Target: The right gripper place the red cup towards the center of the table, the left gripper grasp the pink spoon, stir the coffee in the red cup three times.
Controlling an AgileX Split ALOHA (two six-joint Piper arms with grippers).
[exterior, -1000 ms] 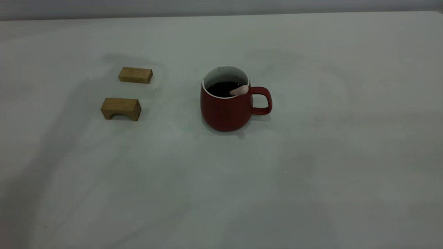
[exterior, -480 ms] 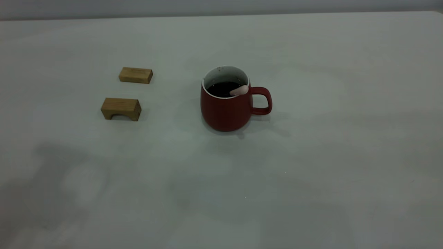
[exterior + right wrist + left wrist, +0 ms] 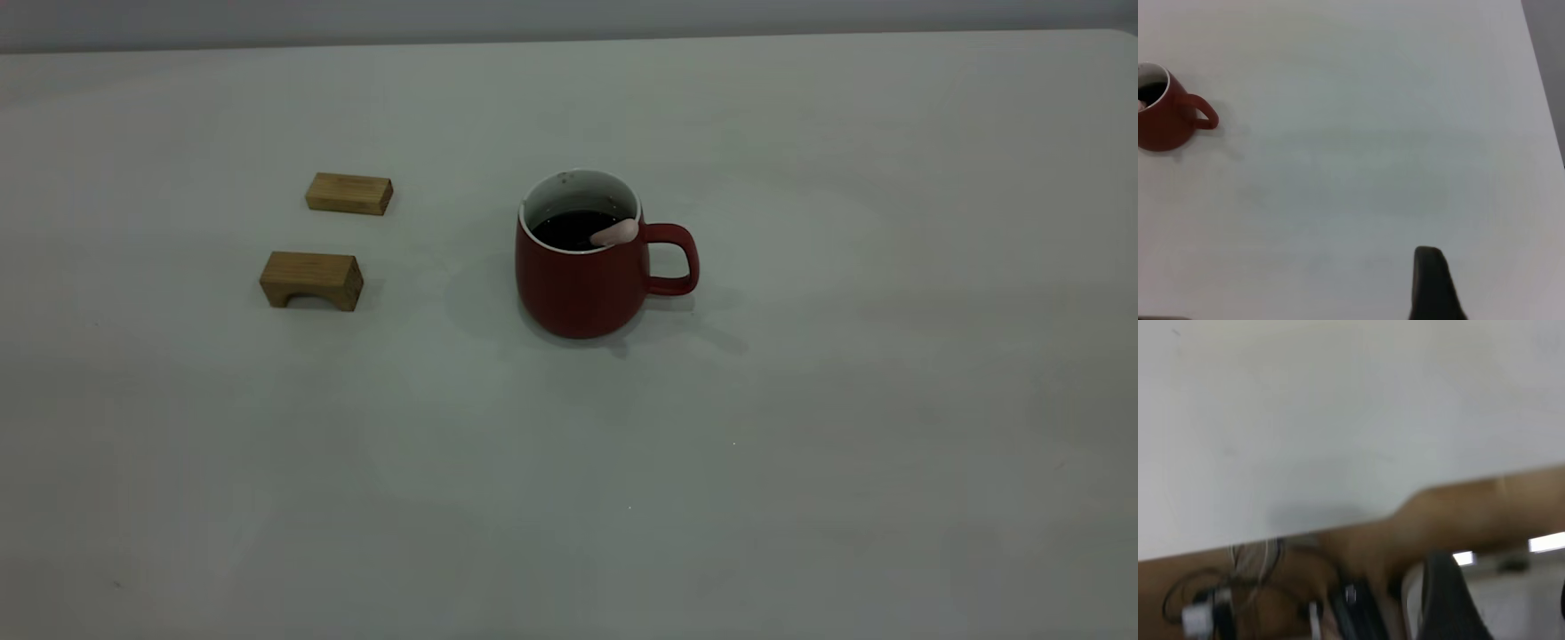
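The tabletop (image 3: 800, 444) is seen almost bare. Near its centre the red cup (image 3: 582, 276) is stood upright, handle turned right, coffee (image 3: 573, 227) inside. Two wooden blocks (image 3: 311, 278) are set close together to its left. The pink spoon (image 3: 615, 233) is propped on the rim. The right gripper (image 3: 1431, 283) (partly seen) is held far off; its opening cannot be told.

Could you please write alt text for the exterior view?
A red cup of coffee stands mid-table, handle pointing right, with a pink spoon leaning on its rim. Two wooden blocks lie to its left; no arms are visible.
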